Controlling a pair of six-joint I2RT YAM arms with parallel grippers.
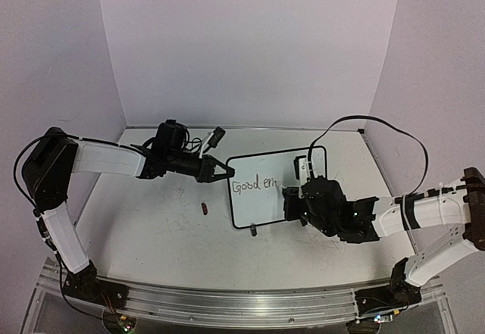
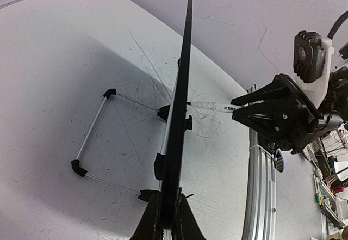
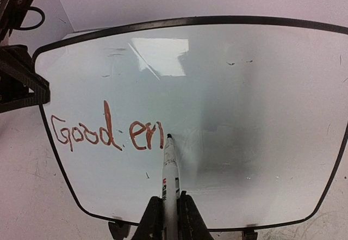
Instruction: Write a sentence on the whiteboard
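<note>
The whiteboard (image 1: 276,198) stands tilted on the table, black-rimmed. It fills the right wrist view (image 3: 244,115) and shows edge-on in the left wrist view (image 2: 182,115). Red-brown handwriting on it reads "Good en" (image 3: 106,134), also visible in the top view (image 1: 254,185). My right gripper (image 3: 169,210) is shut on a white marker (image 3: 171,169); its dark tip touches the board just right of the last stroke. My left gripper (image 2: 168,218) is shut on the board's left edge, seen in the top view (image 1: 225,171).
A small dark red marker cap (image 1: 205,209) lies on the table left of the board. The board's wire stand (image 2: 92,136) reaches behind it. An aluminium rail (image 1: 227,304) runs along the near edge. White walls enclose the table.
</note>
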